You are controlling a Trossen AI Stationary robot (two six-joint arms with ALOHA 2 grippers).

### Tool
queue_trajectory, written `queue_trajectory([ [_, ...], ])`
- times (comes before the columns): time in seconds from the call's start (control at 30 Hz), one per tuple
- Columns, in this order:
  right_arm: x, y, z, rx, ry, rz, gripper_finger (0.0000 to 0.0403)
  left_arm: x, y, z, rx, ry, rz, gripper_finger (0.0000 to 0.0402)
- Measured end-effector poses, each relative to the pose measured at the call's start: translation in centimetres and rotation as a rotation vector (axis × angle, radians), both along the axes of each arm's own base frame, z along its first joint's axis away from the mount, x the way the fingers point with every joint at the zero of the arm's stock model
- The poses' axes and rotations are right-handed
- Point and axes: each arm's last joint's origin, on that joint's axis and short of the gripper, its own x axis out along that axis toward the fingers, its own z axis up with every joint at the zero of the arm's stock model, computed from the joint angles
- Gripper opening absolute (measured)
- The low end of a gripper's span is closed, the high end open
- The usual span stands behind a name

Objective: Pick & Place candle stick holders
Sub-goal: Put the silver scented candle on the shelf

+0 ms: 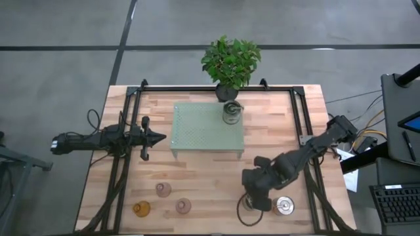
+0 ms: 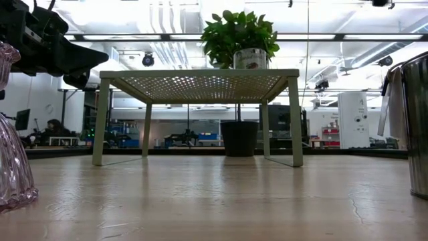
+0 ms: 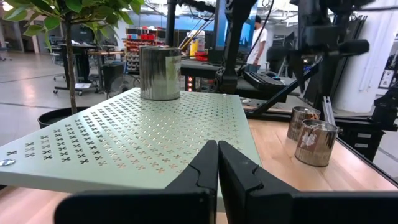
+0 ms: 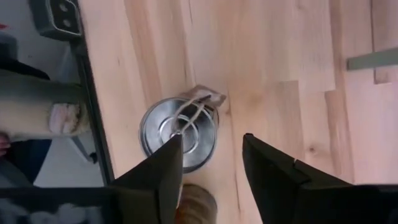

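The right gripper (image 4: pixel 211 163) is held spread above a shiny silver metal candle stick holder (image 4: pixel 178 132) near the wooden tabletop's (image 1: pixel 197 177) front right edge. One finger sits over its rim, so descent could tip it toward the black frame rail (image 4: pixel 93 93). One silver holder (image 1: pixel 231 113) is already placed on the pale green perforated stand (image 1: pixel 203 131). The left gripper (image 3: pixel 217 163) waits pressed together beside the stand, where open room remains.

left end effector (image 1: pixel 159 137) – fingers together, arm level | right end effector (image 4: pixel 211 146) – fingers spread, pointing down
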Motion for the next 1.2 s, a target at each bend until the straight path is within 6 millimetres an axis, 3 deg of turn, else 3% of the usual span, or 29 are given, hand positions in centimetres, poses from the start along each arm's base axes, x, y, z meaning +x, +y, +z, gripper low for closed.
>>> queue_trajectory([
  [0.17, 0.1, 2.1, -1.0, 0.015, -0.028, 0.016, 0.0186, 0.0, 0.0, 0.0, 0.0, 0.0, 0.0, 0.001],
  [0.4, 0.2, 4.1, -3.1, -0.002, 0.01, 0.037, 0.0178, 0.0, 0.0, 0.0, 0.0, 0.0, 0.0, 0.001],
  [0.97, 0.5, 5.5, -6.2, -0.06, 0.089, 0.062, 0.0156, 0.0, 0.0, 0.0, 0.0, 0.0, 0.0, 0.001],
  [1.2, 0.4, 5.3, -6.7, -0.066, 0.098, 0.038, 0.0153, 0.0, 0.0, 0.0, 0.0, 0.0, 0.0, 0.001],
])
